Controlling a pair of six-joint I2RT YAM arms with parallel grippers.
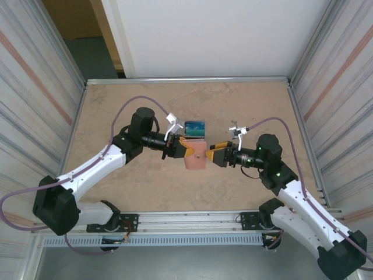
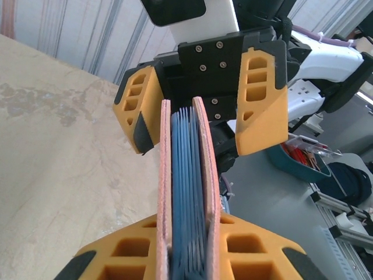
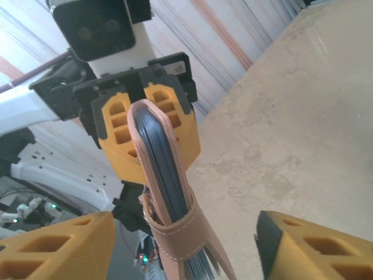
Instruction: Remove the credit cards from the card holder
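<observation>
The credit cards (image 2: 186, 192) inside the card holder (image 2: 206, 175) show only thin edges, so their faces are hidden. Its near end is cut off at the bottom edge. From above, they are too small to count.

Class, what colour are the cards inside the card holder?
The credit cards look blue; clearest in the left wrist view.

The left gripper (image 2: 187, 248) clamps its 2 orange fingers against the near end of the card holder (image 2: 165, 192), seen edge-on. Between the holder's 2 tan leather flaps sits a tight stack of blue cards (image 2: 185, 175). At the far end, the right gripper (image 2: 201, 140) straddles the holder, jaws spread, with a clear gap on the right side. The beige table (image 2: 64, 163) lies to the left.
</observation>
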